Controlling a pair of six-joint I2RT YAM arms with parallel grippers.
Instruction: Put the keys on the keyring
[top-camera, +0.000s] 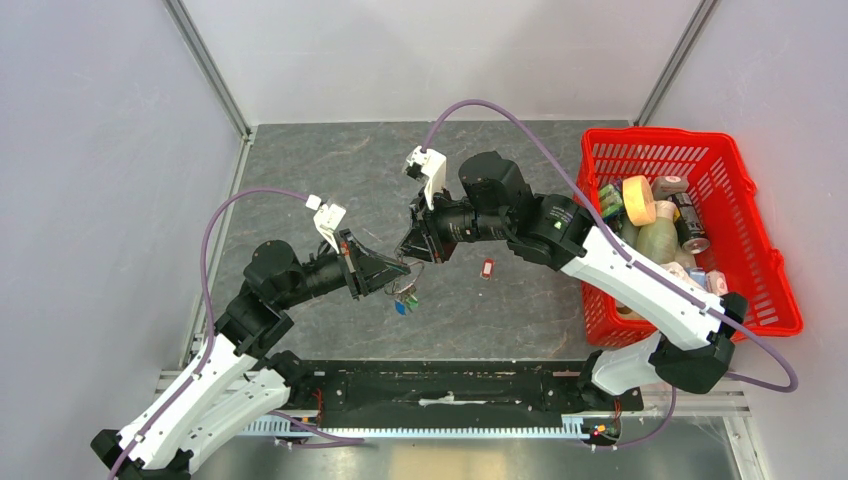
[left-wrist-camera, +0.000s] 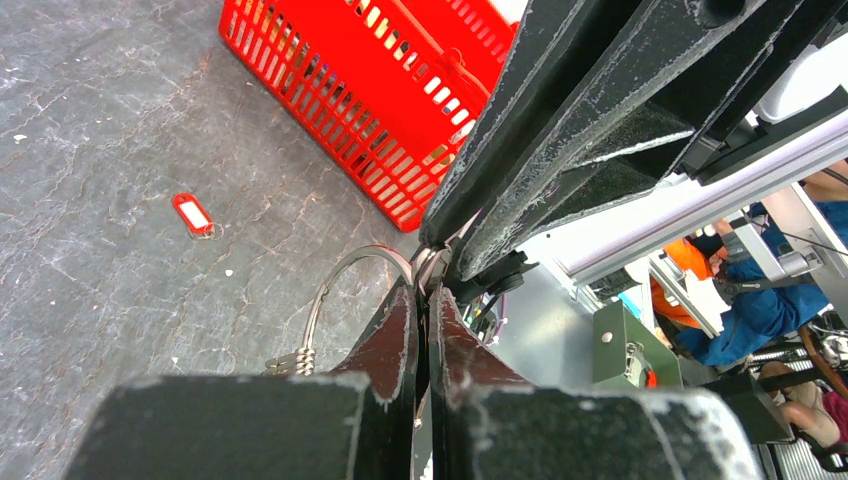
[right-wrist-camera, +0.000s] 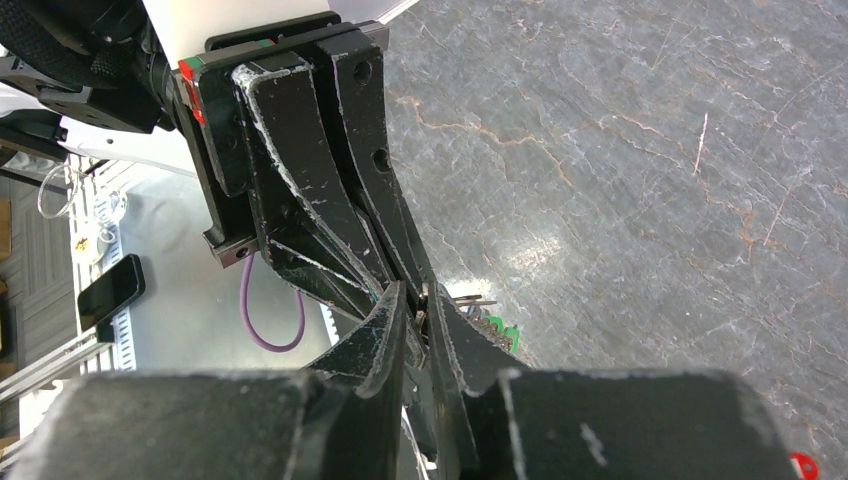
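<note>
The thin silver keyring (top-camera: 415, 272) is held in the air between my two grippers. My left gripper (top-camera: 398, 270) is shut on its wire; in the left wrist view (left-wrist-camera: 425, 290) the ring's arc (left-wrist-camera: 335, 280) curves out to the left of the jaws. My right gripper (top-camera: 412, 250) meets it from the far side, and in the right wrist view (right-wrist-camera: 415, 295) its jaws are closed on a bit of metal at the ring. Green and blue keys (top-camera: 405, 300) hang below the ring; the green heads (right-wrist-camera: 497, 331) show beside the right jaws. The red key (top-camera: 487, 268) lies alone on the table.
A red basket (top-camera: 745, 190) full of assorted items stands at the right, also in the left wrist view (left-wrist-camera: 330, 80). The red key (left-wrist-camera: 195, 215) lies between the grippers and the basket. A black rail (top-camera: 450, 385) runs along the near table edge.
</note>
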